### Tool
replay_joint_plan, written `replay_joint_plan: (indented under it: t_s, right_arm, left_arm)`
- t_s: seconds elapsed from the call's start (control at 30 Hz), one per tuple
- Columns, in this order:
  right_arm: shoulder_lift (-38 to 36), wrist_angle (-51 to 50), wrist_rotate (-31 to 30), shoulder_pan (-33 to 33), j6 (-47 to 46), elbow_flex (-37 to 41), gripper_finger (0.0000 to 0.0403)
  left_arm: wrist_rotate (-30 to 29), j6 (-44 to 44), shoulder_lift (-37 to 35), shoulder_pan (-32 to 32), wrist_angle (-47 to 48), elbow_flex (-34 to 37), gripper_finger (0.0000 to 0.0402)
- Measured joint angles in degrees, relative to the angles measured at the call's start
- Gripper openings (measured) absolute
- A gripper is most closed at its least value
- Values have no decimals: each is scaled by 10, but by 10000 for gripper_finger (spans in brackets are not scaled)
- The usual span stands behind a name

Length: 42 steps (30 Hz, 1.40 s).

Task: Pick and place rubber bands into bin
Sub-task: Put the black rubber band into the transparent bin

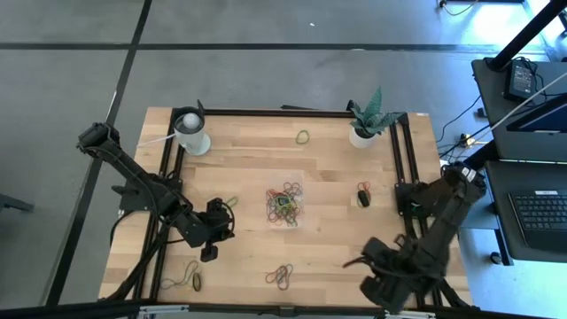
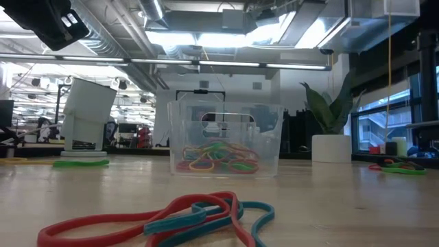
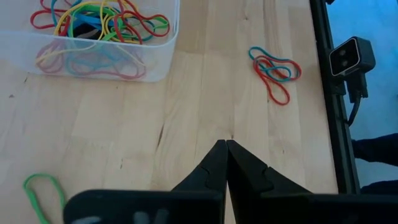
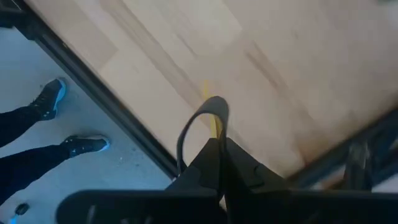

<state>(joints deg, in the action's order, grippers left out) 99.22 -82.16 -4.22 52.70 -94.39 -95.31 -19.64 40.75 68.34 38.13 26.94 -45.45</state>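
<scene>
While the left pincer point(image 3: 225, 144) hovers closed and empty left of the bin point(image 1: 284, 203) holding rubber bands point(image 1: 285, 207) mid-worktop point(image 1: 328, 173), the right pincer point(image 4: 216, 142) pinches a dark band point(image 4: 199, 127) at the near-right edge.

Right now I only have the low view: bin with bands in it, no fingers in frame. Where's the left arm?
Observer: The left gripper sits left of the bin, toward the near side. Its fingers are shut with nothing in them.
Operator: And the right?
Observer: The right gripper is over the near edge of the table, fingers shut on a dark rubber band that loops out past the tips.
Operator: Anything off the table I should know about?
Observer: A person's shoes are on the floor just past that edge, close to the right gripper.
</scene>
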Motion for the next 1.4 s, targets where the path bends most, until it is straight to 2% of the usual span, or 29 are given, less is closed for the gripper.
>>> replay_joint_plan:
  t_s: [0.2, 0.4, 0.67, 0.97, 1.23, 1.4]
  right_arm:
    - [0, -8, -5, 43, -70, 0, 21]
    - [0, -8, -7, 48, -73, 0, 34]
    - [0, -17, -18, 48, -59, 1, 5]
    - [12, -16, -30, 42, -66, 1, 4]
    - [67, -16, -14, 42, -147, 1, 62]
    - [103, -6, 48, 47, -166, 1, 99]
  left_arm:
    - [-4, 0, 0, 0, -2, 0, 3]
    - [-8, 5, 0, 0, -2, 0, 3]
    - [-10, 14, 0, 0, -2, 0, 4]
    - [-10, 15, 0, 0, -2, 0, 4]
    - [-13, 12, 0, 0, -2, 0, 4]
    - [-13, 2, 0, 0, -2, 0, 4]
